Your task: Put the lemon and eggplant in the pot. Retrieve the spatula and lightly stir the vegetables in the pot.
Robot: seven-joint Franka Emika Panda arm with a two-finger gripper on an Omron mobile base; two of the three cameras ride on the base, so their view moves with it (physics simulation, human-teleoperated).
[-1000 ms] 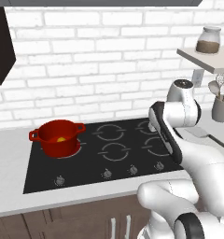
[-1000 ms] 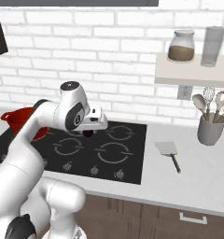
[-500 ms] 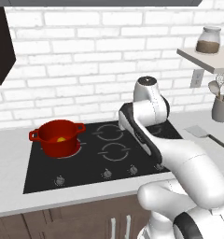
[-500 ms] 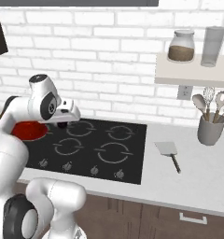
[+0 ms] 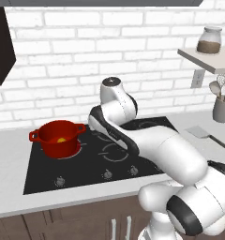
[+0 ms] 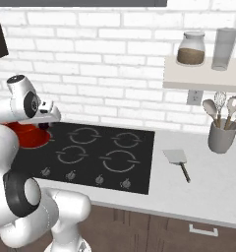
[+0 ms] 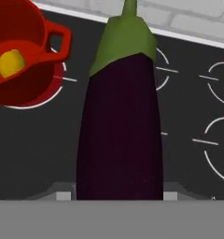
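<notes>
Carrying the dark purple elongated eggplant (image 7: 119, 126), clamped between the jaws of the gripper (image 7: 118, 196), with its long axis running out from the hand, green cap foremost. Squat red pot (image 7: 16, 60) lies off to one side of the eggplant, apart, the small yellow lemon (image 7: 12, 63) already inside. Base cameras show the hob; the eggplant itself is mostly hidden there.

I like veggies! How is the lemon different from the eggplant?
The lemon is small, round and yellow; the eggplant is long, dark purple, with a green cap. The lemon sits inside the red pot; the eggplant is outside it, in the claw. Both are whole.
</notes>
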